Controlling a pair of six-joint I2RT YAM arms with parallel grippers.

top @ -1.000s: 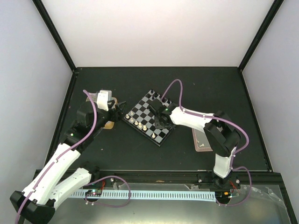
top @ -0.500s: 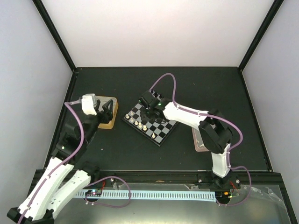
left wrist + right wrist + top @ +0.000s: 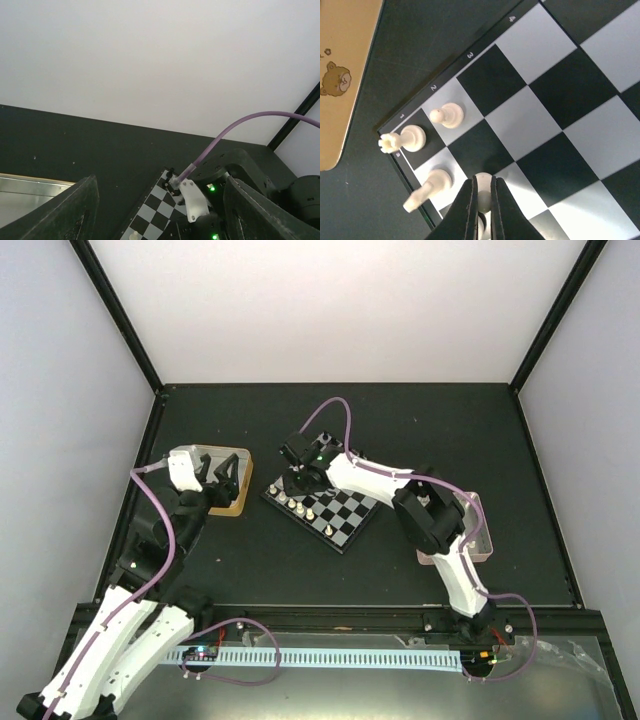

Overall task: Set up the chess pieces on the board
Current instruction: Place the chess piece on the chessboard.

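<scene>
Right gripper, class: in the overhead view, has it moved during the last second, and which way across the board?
Yes. The right gripper has travelled left over the board, from its right half to its left corner.

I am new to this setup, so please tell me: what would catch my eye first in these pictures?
The right gripper is shut on a cream piece over a corner of the board, beside other cream pieces standing there. The left gripper hangs open above the yellow-rimmed tin, left of the board.
</scene>
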